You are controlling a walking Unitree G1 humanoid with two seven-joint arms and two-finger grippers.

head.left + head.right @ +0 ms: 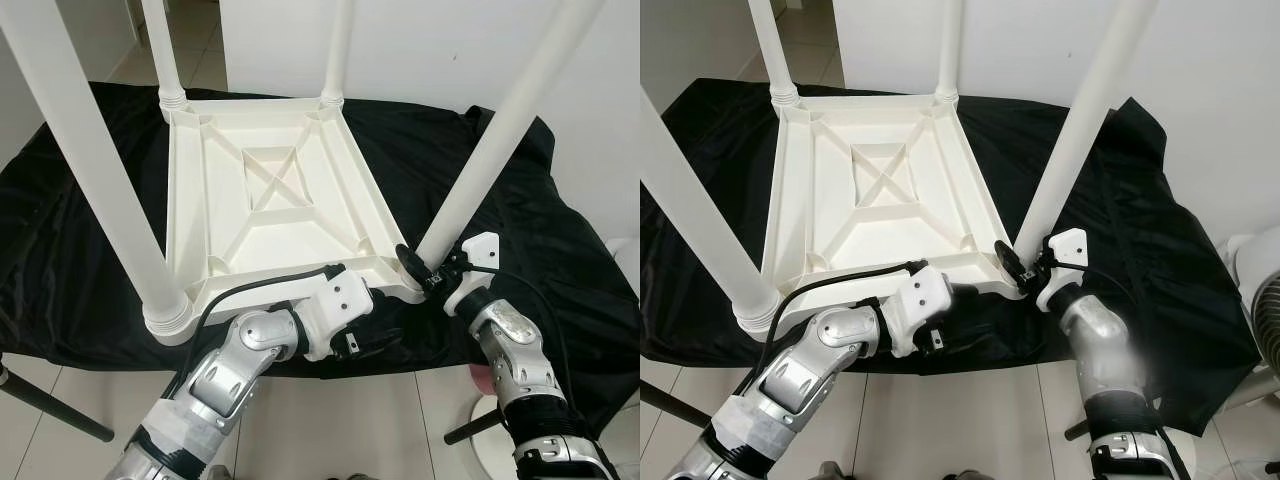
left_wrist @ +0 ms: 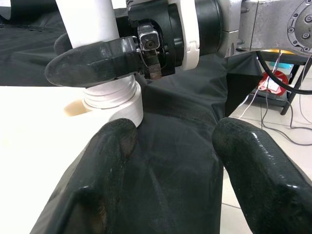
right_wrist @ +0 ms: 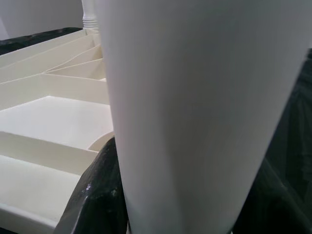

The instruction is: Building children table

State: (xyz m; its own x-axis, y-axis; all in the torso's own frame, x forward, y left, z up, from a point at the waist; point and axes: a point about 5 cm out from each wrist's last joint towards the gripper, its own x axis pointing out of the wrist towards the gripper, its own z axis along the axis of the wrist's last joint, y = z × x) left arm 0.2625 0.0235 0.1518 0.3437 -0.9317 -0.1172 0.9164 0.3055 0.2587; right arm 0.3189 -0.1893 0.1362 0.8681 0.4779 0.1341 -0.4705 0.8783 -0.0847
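At the near right corner of the upturned table (image 1: 270,190), my right gripper (image 1: 420,268) clamped the leg (image 1: 490,150), left gripper (image 1: 375,340) open beside it.

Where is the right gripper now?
In the eye views, the right gripper is clamped around the base of the near right leg, at the upturned tabletop's corner.

Plain white wall (image 1: 430,50) runs across the top of my view, with pale floor tiles (image 1: 330,420) along the bottom. A black cloth (image 1: 60,230) covers the work surface across the middle. Black stand leg (image 1: 50,402) sits lower left, and a white fan (image 1: 1255,290) at the right edge.
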